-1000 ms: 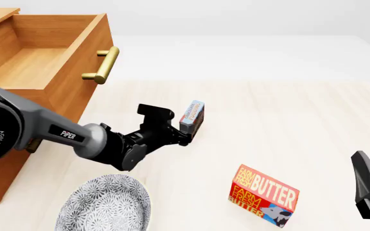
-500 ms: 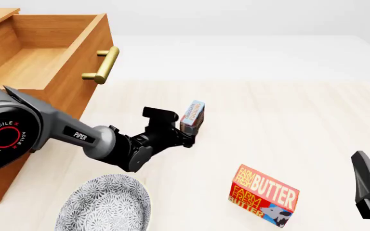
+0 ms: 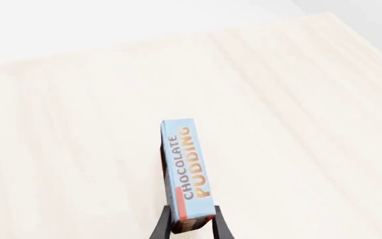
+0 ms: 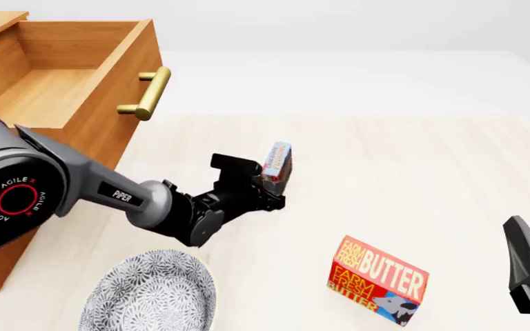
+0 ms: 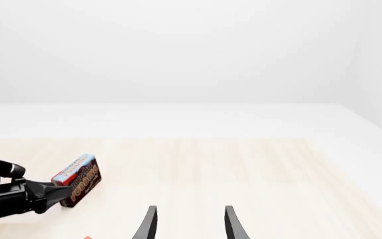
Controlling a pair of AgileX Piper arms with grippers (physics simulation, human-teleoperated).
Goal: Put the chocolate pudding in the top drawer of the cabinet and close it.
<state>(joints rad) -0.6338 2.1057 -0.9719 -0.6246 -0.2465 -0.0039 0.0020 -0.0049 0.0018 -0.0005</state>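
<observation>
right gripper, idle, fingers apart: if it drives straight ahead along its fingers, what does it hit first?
Likely nothing: ahead of the right gripper is bare table. The chocolate pudding, held by the left gripper, sits well off that line. Depth uncertain.

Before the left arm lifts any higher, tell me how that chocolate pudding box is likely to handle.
The chocolate pudding looks like a thin, stiff carton, so it probably keeps its shape and weighs little. The left gripper pinches only its lower end, so the box might pivot if bumped. Set down on that narrow edge, it would likely tip over.
</observation>
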